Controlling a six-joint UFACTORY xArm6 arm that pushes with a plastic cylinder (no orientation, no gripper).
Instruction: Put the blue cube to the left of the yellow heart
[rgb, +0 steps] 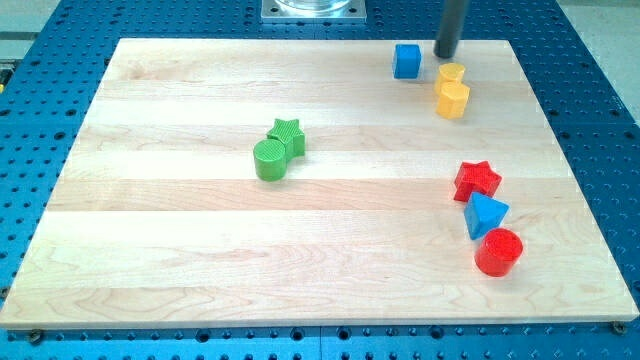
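now my tip sits at the board's top right, just beside the blue cube, at its three o'clock. it holds nothing. the yellow heart is at the cube's four o'clock, touching a yellow block.

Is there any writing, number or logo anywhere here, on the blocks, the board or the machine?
None: no word, number, label or logo can be read in this view.
The blue cube, the yellow blocks, the green blocks, the red star, the blue triangle and the red cylinder are plain.
The wooden board, the rod with my tip and the metal plate bear no marks.
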